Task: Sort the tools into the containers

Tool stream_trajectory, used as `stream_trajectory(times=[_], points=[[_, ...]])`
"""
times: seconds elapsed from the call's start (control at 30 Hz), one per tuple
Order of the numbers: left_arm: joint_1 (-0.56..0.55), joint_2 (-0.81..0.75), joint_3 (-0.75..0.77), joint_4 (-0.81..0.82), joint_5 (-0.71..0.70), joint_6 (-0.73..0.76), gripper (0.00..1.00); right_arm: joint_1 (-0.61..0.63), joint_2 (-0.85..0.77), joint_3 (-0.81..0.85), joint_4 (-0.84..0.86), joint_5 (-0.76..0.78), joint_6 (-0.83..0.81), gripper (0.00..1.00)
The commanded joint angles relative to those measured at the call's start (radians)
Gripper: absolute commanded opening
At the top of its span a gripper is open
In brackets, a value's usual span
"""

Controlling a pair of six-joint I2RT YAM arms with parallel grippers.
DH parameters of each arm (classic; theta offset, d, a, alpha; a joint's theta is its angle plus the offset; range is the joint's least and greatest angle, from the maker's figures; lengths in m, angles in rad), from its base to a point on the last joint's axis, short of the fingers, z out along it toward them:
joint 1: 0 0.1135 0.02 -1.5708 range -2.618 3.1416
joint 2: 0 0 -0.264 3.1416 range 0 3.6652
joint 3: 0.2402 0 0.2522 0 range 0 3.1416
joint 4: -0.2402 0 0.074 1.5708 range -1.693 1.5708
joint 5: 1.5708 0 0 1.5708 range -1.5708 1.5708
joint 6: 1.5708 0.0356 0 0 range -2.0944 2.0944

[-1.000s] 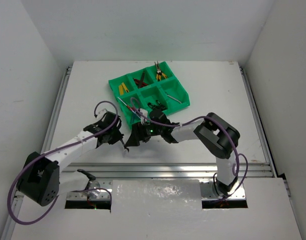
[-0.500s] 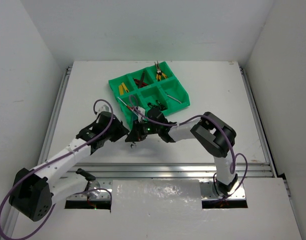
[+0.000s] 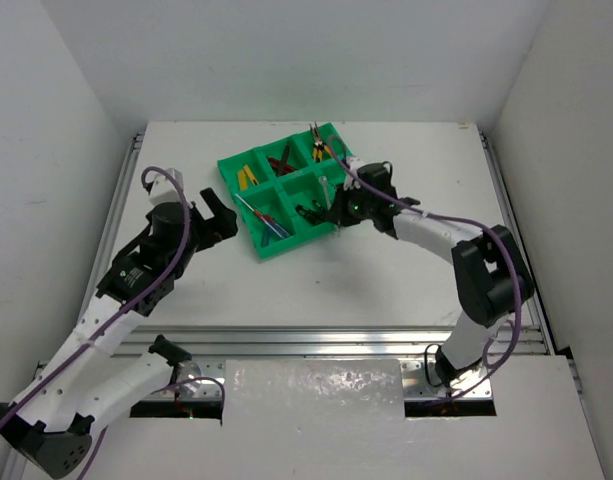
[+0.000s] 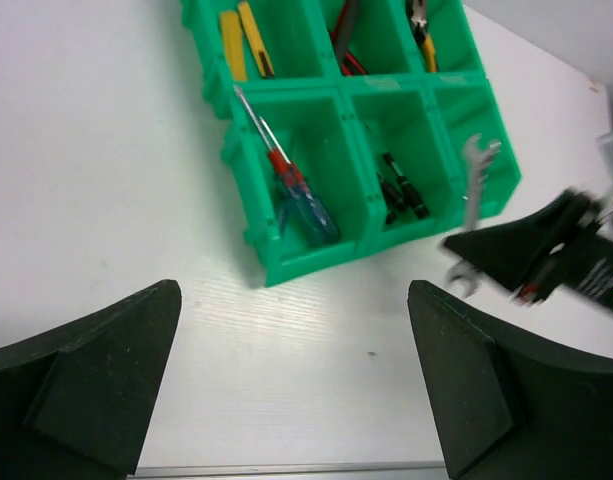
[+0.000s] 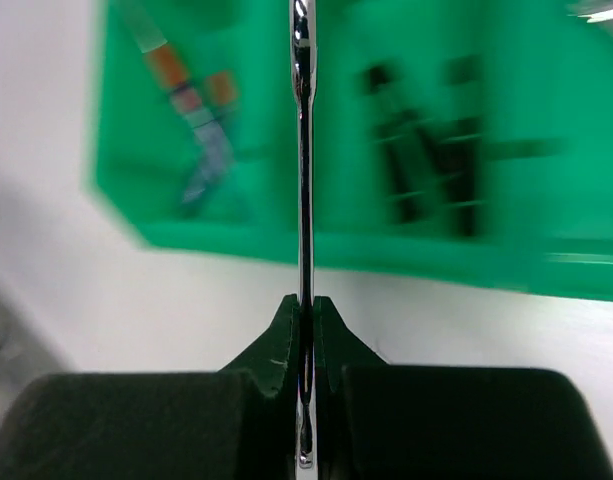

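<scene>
The green tray point(image 3: 243, 160) of containers lies at the table's far middle. My right gripper point(image 3: 339, 210) hangs by its near right corner, shut on a silver wrench point(image 5: 302, 150) that stands edge-on between the fingers point(image 5: 286, 325). The left wrist view shows that wrench point(image 4: 473, 195) over the tray's near right compartment. My left gripper point(image 3: 222, 215) is left of the tray, open and holding nothing point(image 4: 291, 385). Screwdrivers point(image 4: 291, 185) lie in the near left compartment, black tools point(image 4: 401, 190) in the near middle one. A yellow knife point(image 3: 248, 177), red-handled cutters point(image 3: 282, 160) and yellow pliers point(image 3: 321, 148) fill the far row.
White walls close in the table on three sides. Metal rails point(image 3: 336, 340) run along the near edge, in front of the arm bases. The right arm point(image 3: 436, 232) stretches from the near right towards the tray.
The grippers met in front of the tray; the right one shut on the wrench and the left one opened. The left arm drew back left, the right carried the wrench to the tray.
</scene>
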Motion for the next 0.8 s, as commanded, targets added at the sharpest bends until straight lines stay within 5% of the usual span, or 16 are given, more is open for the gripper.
stream_trajectory(times=[0.0,0.47,0.6,0.67,0.77], points=[[-0.006,-0.010,0.006,-0.069,-0.079,0.173,0.95,-0.100,0.048,0.175,-0.205,0.160,-0.178,0.00],[-0.004,-0.013,-0.066,-0.008,0.021,0.204,0.95,-0.244,0.373,0.685,-0.404,0.170,-0.384,0.03],[-0.003,-0.011,-0.066,-0.009,0.016,0.204,0.95,-0.244,0.422,0.756,-0.435,0.142,-0.369,0.11],[-0.001,-0.011,-0.066,-0.009,0.011,0.204,0.95,-0.243,0.421,0.759,-0.431,0.107,-0.360,0.30],[0.002,-0.011,-0.064,-0.012,0.001,0.201,0.95,-0.244,0.395,0.757,-0.441,0.088,-0.357,0.43]])
